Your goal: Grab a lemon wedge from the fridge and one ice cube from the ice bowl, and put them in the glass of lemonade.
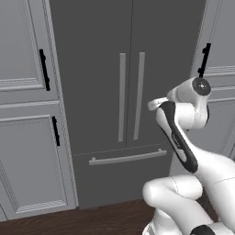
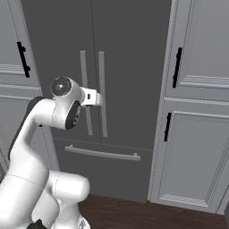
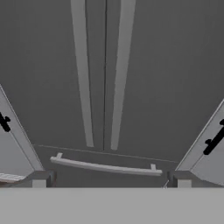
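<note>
1. Here we are facing the fridge [image 1: 128, 78], both doors shut, drawer [image 1: 126, 172] shut below them.
2. The pincer [image 3: 111, 179] points straight at the door seam, its tips spread as wide as they go, with nothing between them.
3. In the side views the hand sits just short of the two long handles [image 2: 91, 94], not touching either.
4. The lemon wedge should be somewhere inside; with the doors closed I can't see which shelf.
5. So a door comes first. A handle is a stiff, slim, smooth bar, easy for wide jaws to straddle; I'd take it near mid-height and pull along the door's arc, since a full-height door will likely feel heavy.
6. The wedge itself looks like the tricky one: tiny, light, probably slick. Pinch its flat sides gently.
</note>
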Motion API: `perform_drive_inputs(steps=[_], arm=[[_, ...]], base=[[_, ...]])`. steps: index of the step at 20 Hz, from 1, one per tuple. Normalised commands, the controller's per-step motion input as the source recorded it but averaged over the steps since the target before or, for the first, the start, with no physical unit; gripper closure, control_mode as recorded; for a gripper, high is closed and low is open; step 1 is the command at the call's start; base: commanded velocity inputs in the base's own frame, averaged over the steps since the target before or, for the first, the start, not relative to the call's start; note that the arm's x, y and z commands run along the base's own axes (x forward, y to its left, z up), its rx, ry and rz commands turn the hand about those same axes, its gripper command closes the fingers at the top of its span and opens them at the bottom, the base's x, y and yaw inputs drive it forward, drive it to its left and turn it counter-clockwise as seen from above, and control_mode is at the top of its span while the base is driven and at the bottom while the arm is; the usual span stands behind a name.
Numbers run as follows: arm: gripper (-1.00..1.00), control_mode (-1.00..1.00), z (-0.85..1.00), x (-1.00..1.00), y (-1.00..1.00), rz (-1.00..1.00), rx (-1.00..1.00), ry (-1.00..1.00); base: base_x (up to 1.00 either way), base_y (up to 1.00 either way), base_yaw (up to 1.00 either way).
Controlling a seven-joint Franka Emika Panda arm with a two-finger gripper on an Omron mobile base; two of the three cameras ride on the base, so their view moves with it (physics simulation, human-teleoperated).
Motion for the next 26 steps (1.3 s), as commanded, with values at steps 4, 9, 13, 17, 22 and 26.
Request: perform_drive_inputs(steps=[4,9,13,17,22,26], arm=[[-1.0,-1.0,0.0,0.64,-0.22,0.06,0.05,-0.05],[-1.0,-1.0,0.0,0.97,0.06,0.0,-0.01,-0.01],[-1.0,-1.0,-0.01,0.95,0.13,-0.03,-0.04,-0.03],[-1.0,-1.0,-0.06,0.89,0.01,-0.03,0.0,-0.01],[-1.0,-1.0,-0.18,0.9,0.03,-0.01,0.0,-0.01],[-1.0,-1.0,-0.31,0.86,0.01,0.0,0.0,-0.05]], base=[[0.0,0.0,0.0],[0.0,0.0,0.0],[0.0,0.0,0.0],[0.0,0.0,0.0],[0.0,0.0,0.0],[0.0,0.0,0.0]])
